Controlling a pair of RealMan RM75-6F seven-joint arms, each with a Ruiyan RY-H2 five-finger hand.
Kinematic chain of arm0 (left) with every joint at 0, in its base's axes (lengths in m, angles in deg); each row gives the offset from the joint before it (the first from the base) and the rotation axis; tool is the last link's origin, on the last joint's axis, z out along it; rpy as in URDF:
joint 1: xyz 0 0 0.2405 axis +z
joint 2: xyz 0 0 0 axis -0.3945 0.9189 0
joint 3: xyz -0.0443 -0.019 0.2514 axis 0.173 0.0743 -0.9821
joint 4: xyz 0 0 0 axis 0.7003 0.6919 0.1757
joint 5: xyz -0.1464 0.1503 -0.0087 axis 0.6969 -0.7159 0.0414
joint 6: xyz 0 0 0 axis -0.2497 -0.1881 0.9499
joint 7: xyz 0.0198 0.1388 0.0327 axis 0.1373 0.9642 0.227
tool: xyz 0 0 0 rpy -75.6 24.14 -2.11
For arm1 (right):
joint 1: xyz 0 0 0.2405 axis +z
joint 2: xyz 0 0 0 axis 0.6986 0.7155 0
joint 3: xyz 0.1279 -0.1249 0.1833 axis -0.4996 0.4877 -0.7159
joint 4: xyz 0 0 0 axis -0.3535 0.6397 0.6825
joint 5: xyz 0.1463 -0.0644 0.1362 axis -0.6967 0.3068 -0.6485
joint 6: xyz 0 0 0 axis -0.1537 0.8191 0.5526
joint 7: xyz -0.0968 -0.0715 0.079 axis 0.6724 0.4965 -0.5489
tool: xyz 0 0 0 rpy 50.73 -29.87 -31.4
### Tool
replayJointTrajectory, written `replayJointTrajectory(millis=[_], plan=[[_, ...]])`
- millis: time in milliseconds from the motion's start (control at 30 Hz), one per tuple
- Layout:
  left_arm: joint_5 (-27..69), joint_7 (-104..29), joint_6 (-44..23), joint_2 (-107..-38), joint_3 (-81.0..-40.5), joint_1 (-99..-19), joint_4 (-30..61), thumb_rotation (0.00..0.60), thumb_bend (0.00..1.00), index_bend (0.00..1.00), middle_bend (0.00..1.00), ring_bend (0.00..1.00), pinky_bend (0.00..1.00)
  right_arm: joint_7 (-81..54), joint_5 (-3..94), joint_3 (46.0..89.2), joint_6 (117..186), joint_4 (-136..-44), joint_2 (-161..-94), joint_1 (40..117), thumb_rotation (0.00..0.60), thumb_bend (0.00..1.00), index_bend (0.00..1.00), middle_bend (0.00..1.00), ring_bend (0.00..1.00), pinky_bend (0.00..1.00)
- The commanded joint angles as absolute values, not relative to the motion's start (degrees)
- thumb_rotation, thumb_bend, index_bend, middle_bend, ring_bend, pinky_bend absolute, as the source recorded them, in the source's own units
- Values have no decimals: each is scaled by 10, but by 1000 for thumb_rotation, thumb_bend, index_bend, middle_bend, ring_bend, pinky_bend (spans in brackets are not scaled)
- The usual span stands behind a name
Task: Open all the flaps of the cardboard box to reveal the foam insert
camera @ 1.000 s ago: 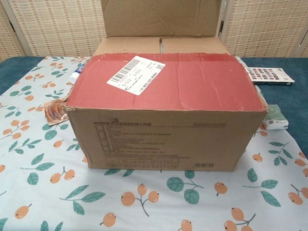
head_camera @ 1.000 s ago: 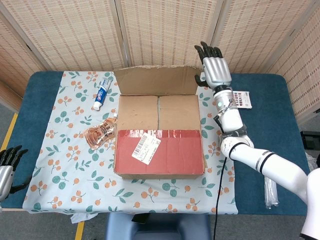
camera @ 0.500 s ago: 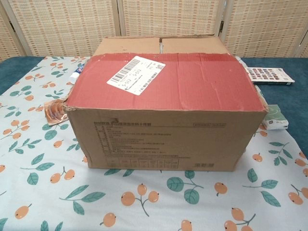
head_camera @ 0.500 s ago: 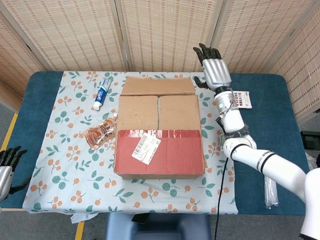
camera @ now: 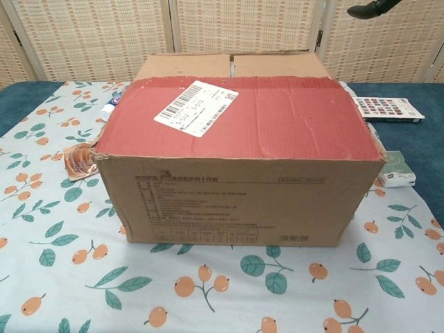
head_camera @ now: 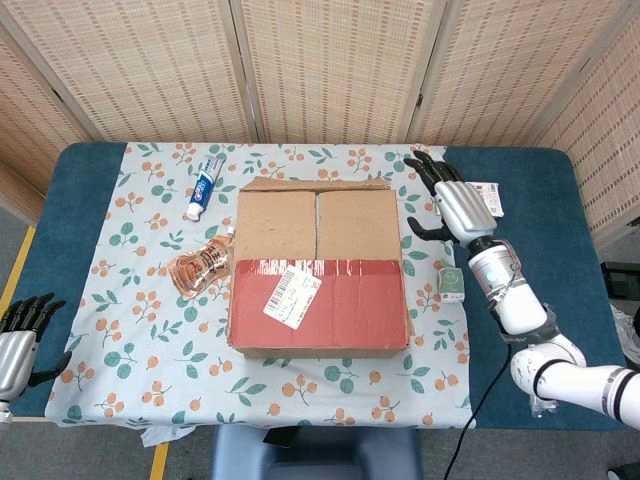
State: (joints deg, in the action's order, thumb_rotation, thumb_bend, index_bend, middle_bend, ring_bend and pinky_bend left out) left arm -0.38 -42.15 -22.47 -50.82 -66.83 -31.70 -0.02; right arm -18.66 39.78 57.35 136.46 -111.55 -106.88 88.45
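The cardboard box (head_camera: 318, 270) stands in the middle of the flowered cloth. Its near flap (head_camera: 318, 305), covered in red tape with a white label, lies flat on top. Behind it two plain brown inner flaps (head_camera: 316, 225) lie closed, meeting at a centre seam. The far flap is folded outward, and only a thin strip (head_camera: 315, 182) shows along the back edge. No foam shows. My right hand (head_camera: 455, 205) hovers right of the box's back corner, fingers spread, holding nothing; one dark fingertip (camera: 374, 8) shows in the chest view. My left hand (head_camera: 20, 340) hangs empty off the table's near left corner.
A toothpaste tube (head_camera: 205, 185) and an orange packet (head_camera: 200, 268) lie left of the box. On the right, a small green-and-white carton (head_camera: 452, 283) sits close to the box and a patterned card (head_camera: 488, 198) lies partly under my right hand. Wicker screens stand behind the table.
The far flap, upright a second ago, has dropped back behind the box. My right hand let go of it and moved down and nearer along the box's right side.
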Motion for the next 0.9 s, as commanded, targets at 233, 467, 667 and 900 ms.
replayJointTrajectory(millis=[233, 467, 667, 900], plan=[[-14, -461, -202, -500, -676, -327, 5, 600, 385, 114, 108, 75, 0, -673, 619, 565, 1259, -1083, -1043, 832, 600, 445, 98, 89, 147, 183], [-13, -486, -195, -497, -678, -330, 13, 600, 385, 103, 108, 73, 0, -855, 728, 603, 1259, -1029, -1047, 857, 600, 445, 130, 141, 193, 211], [-9, -489, -192, -499, -676, -332, 17, 600, 385, 103, 108, 78, 0, -1003, 786, 652, 1272, -983, -1053, 891, 600, 444, 138, 149, 210, 219], [-16, -506, -181, -496, -680, -339, 16, 600, 385, 103, 108, 76, 0, -1111, 827, 704, 1308, -940, -1066, 925, 600, 445, 146, 155, 237, 247]])
